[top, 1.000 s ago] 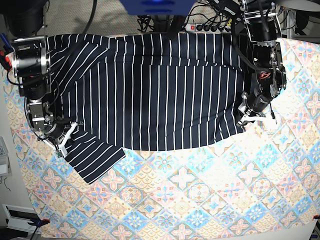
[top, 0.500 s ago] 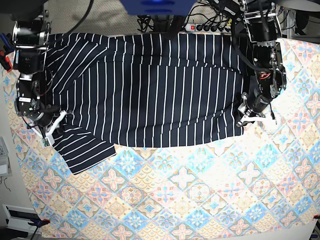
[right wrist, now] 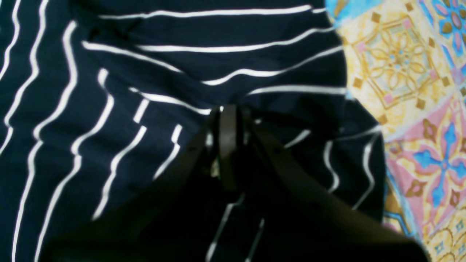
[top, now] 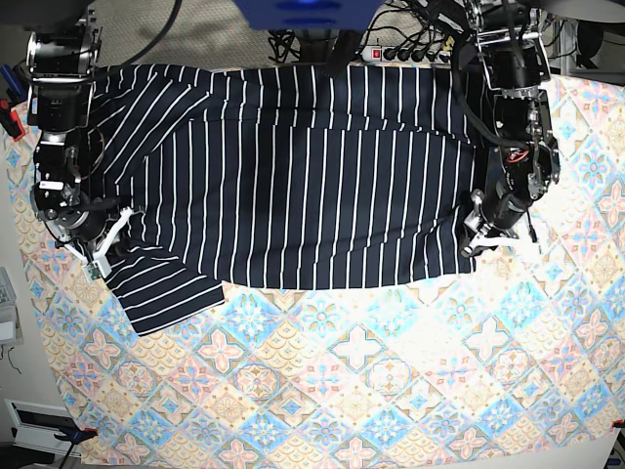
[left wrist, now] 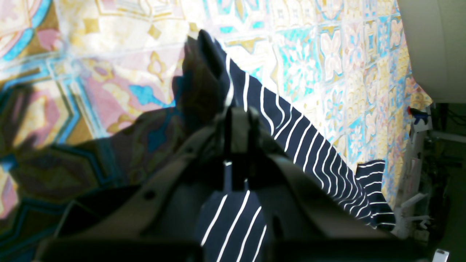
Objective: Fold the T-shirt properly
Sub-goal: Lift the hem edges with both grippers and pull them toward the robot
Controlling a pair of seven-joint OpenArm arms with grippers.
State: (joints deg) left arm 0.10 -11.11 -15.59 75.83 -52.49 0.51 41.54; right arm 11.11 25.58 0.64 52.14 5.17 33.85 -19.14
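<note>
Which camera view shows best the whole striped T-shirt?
The base view: the T-shirt lies there spread wide across the tablecloth, with both sleeves visible. The left wrist view shows only one edge running away from the shut left gripper. The right wrist view shows only wrinkled cloth and some of the tablecloth.

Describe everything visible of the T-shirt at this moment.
The T-shirt is dark navy cloth with thin white stripes, spread sideways and mostly flat on the patterned tablecloth, one short sleeve splayed at the base view's lower left. The right gripper is shut on cloth beside that sleeve, where it wrinkles; the left gripper is shut on the opposite lower corner, bunching it slightly.
</note>
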